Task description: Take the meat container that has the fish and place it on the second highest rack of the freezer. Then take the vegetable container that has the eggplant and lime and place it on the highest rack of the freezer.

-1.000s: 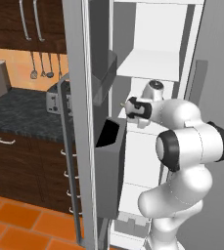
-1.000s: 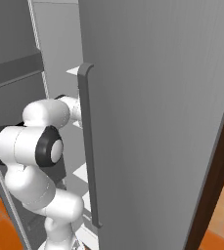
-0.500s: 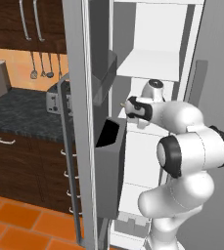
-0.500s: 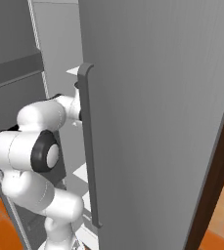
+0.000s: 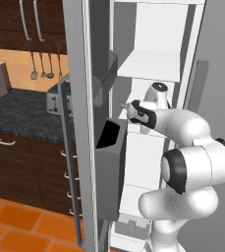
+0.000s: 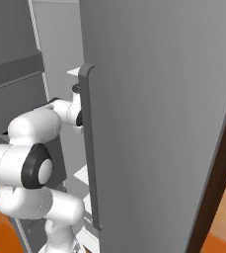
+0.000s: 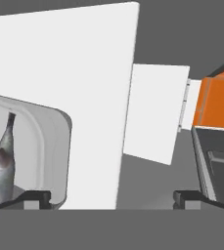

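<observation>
Hand view looks along a white freezer shelf (image 7: 84, 97), where the small silvery-tan fish (image 7: 0, 163) lies in its pale grey rounded tray (image 7: 50, 146) at the left edge. The robot's hand (image 7: 111, 197) has its two dark fingertips (image 7: 35, 196) spread wide, and nothing sits between them. From the left base view the hand (image 5: 129, 110) reaches inside the tall silver-grey freezer (image 5: 79, 123), beside its dark grey door bins (image 5: 109, 162). I judge the fish tray set down, though which rack I cannot tell; the vegetable container remains. No writing is legible.

Silvery-grey, perhaps tan-tinged fish (image 7: 0, 163); white freezer (image 5: 155, 64) shelves.
</observation>
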### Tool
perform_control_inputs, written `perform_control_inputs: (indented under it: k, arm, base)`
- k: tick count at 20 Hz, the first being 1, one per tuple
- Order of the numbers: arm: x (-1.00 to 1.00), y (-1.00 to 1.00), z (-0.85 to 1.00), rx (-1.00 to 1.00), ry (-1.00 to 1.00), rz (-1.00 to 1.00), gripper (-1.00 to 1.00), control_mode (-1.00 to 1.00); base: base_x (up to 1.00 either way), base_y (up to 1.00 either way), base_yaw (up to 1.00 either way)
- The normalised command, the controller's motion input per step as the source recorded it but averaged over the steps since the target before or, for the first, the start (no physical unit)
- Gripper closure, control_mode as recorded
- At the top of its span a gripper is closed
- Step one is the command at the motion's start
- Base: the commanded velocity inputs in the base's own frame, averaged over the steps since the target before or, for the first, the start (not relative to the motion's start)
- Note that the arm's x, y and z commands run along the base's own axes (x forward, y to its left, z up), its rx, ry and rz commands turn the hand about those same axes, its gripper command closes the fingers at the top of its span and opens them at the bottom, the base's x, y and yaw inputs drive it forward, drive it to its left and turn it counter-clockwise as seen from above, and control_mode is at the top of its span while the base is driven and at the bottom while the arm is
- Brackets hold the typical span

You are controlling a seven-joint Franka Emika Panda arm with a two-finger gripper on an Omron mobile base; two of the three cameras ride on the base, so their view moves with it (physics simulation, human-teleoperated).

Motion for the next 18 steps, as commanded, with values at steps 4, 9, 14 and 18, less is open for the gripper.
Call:
perform_control_inputs:
  k: [4,9,14,18]
  arm:
    - [-0.3,0.06,0.03,0.0,0.0,0.0,-1.0,-1.0]
    - [-0.26,0.15,0.01,0.0,0.0,0.0,-1.0,-1.0]
    - [-0.22,0.05,0.11,0.0,0.0,0.0,-1.0,-1.0]
    - [-0.28,0.0,0.39,0.0,0.0,0.0,-1.0,-1.0]
  base:
    - [0.0,0.0,0.0]
    - [0.0,0.0,0.0]
    - [0.0,0.0,0.0]
    - [0.0,0.0,0.0]
